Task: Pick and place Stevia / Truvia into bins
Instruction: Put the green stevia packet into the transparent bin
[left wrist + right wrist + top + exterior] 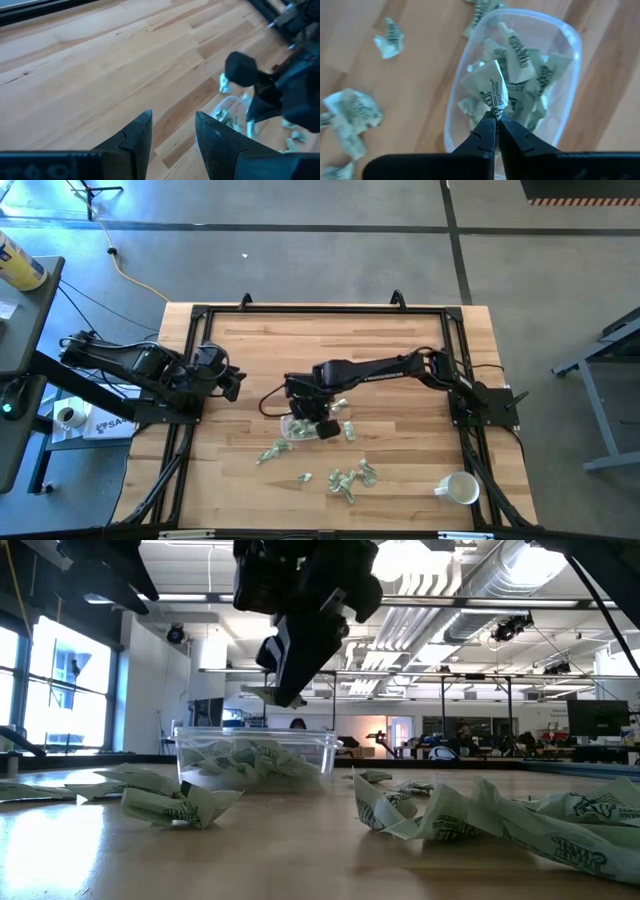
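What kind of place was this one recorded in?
Probably a large open lab or workshop. The low view shows exposed ceiling ducts, desks with monitors and a person behind the table; the high view shows bare concrete floor.

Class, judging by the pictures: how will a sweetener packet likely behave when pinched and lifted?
Probably floppy: the packet held by the right gripper over the clear tub is creased. Likely light: a corner pinch holds it. Unlikely to roll: loose packets lie crumpled.
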